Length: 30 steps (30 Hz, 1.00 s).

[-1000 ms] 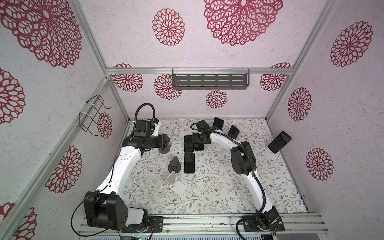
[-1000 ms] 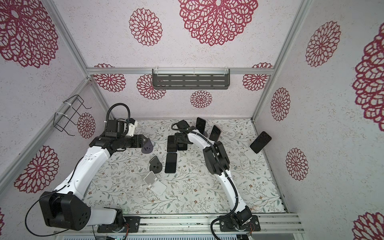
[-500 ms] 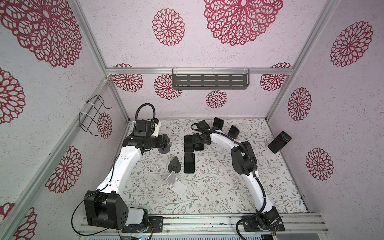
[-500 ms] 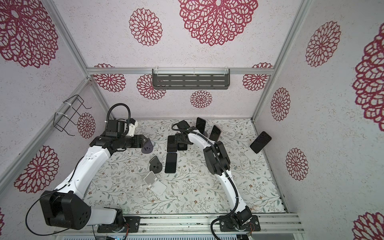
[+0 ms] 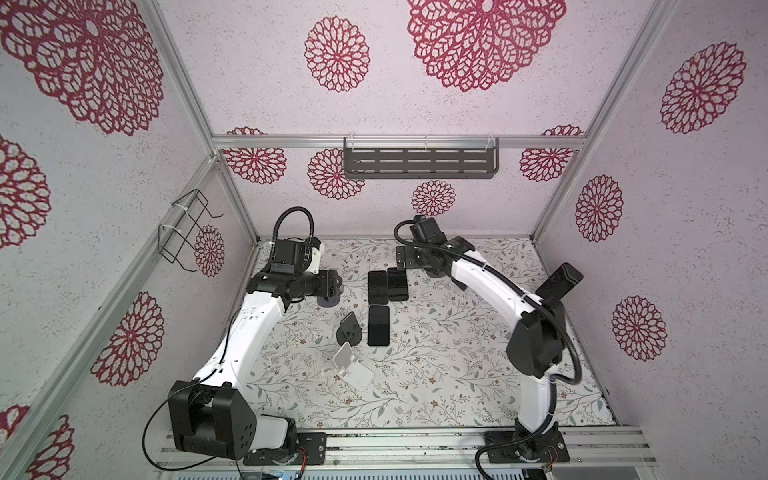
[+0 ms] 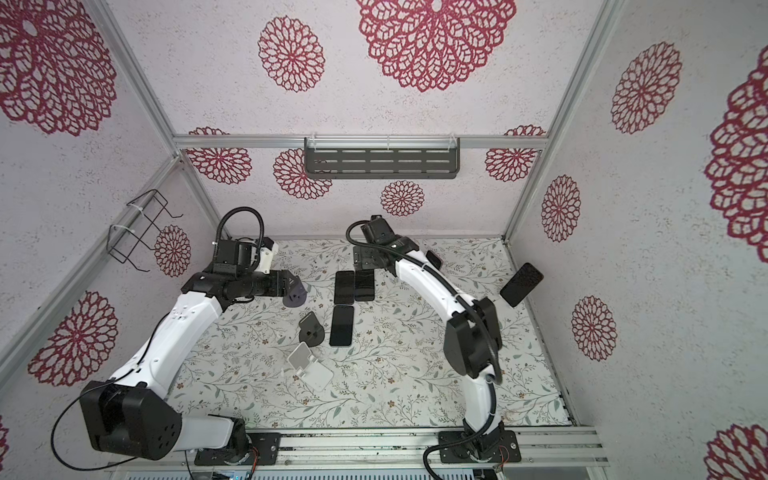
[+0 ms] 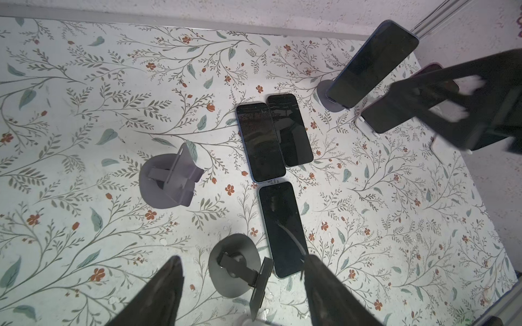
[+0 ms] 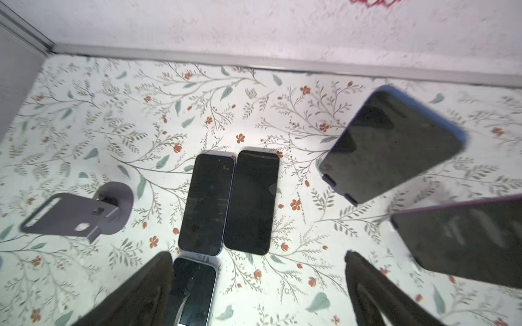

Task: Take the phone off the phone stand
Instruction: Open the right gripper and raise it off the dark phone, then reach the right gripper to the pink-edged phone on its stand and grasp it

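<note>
My left jaws and right jaws hang released, empty; the propped phone stands near the back edge of the counter.

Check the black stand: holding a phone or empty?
Empty. The black stand has a bare cradle; the nearest phone lies flat beside it.

The flat phones have smooth, glossy glass faces that catch reflections. The floral table covering under them looks matt and smooth. Beside the phones, the grey phone stand looks like matt plastic. The walls are rough-grained, and the frame rail is dull silver metal.
</note>
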{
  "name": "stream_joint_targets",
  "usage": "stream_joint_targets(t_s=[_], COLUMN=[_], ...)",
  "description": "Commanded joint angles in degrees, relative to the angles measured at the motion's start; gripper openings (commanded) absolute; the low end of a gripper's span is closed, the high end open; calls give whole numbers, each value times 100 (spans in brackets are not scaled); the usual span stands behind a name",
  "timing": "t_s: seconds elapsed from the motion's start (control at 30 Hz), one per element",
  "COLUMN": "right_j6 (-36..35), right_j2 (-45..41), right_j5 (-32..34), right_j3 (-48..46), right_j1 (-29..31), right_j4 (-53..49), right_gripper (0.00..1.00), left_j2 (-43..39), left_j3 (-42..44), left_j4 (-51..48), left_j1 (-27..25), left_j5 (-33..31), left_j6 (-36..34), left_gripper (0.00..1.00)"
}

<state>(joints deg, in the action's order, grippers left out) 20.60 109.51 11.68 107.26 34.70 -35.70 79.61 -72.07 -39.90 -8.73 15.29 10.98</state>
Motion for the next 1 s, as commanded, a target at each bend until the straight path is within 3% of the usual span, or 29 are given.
stream_joint_targets(t_s=[0.0,0.23,0.43,0.67,0.8,0.97], right_j6=[-415,-1706,-2895,-3271,-3425,-3525], right_j2=[-716,-1573,-1663,-1142,-729,-194], right_j5=[255,-649,-1131,-2018,-2507,-2433], right_j3=[-430,-1070,-1374,-1082,-781,-373], right_j1=[-219,-1241,-1857,-2616,-2805,-2878], right_j4=[-306,-875,-753,-746,-821,-899], right_gripper=[94,88,80,73,79,83], left_j2=[-129,-207,-245,-203,-131,-113], left_j3=[-70,-61,-32,-22,-68,-68], left_j4=[88,88,106,103,9,-14], left_j1=[-104,-238,-295,-334,-340,-373], left_j5=[-49,91,61,-52,-105,-101], left_j6=[-116,-283,-367,-420,-420,-439], left_gripper=[72,72,73,73,74,74])
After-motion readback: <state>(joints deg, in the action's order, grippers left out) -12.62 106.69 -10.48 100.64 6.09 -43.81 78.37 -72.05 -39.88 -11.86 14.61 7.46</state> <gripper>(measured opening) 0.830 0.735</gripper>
